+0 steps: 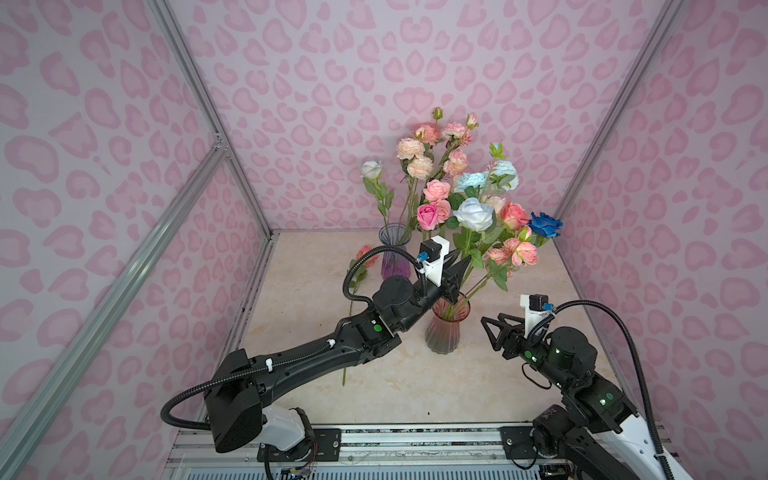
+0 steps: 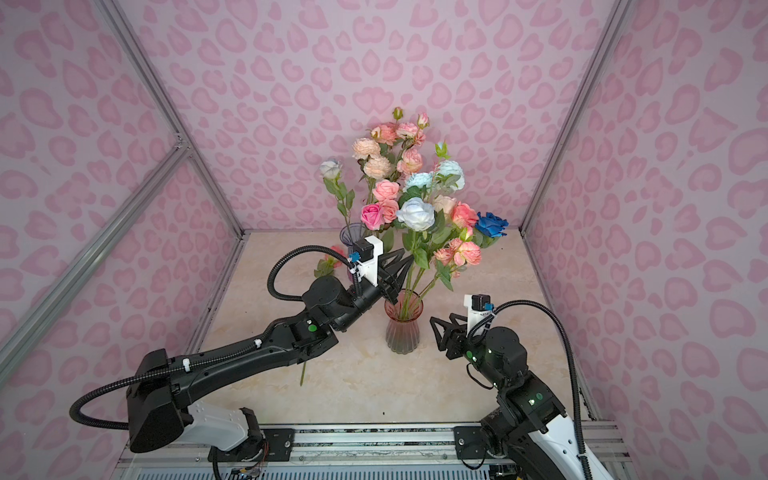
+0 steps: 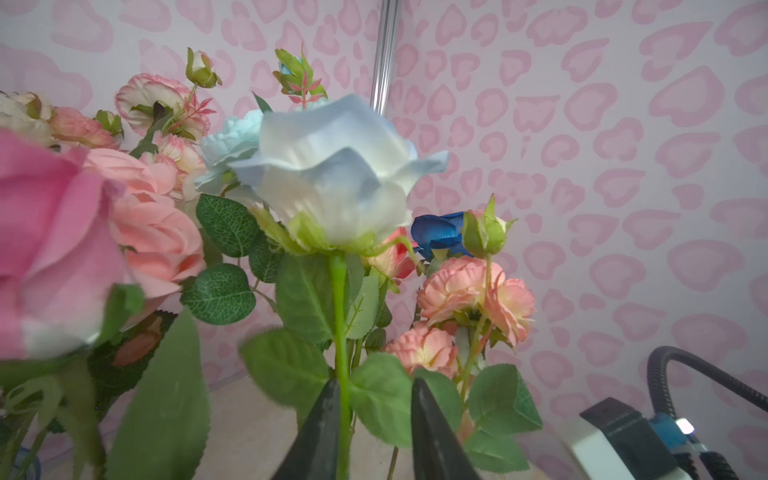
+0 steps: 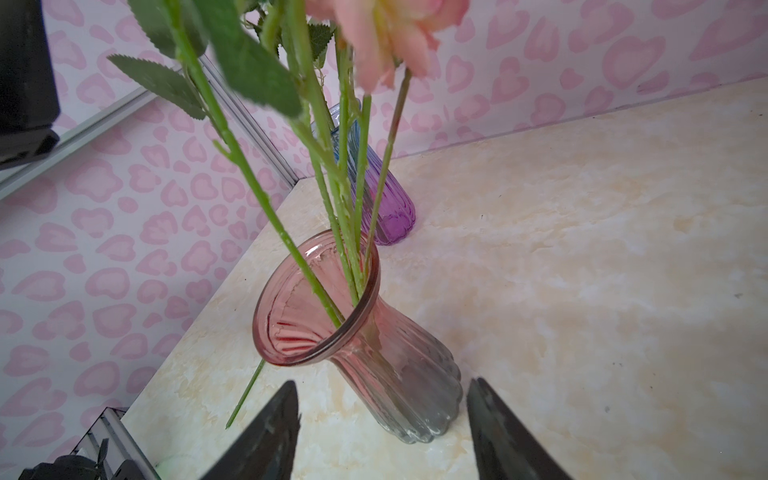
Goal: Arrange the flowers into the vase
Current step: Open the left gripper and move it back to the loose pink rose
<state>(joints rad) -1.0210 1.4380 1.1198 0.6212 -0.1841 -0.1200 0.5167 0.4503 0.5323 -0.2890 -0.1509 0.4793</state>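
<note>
Well, R pincer (image 1: 491,318) open, gap to pink vase (image 1: 444,337).

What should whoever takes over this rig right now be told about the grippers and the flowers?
Left gripper: fingers apart either side of the stem of the white rose, above the pink vase, not clamping.
Right gripper: open, empty, beside the pink vase.
Done: most flowers stand in the pink vase, a few in the purple vase behind.
To do: one pink flower lies on the table beside the purple vase; it needs a vase.
</note>
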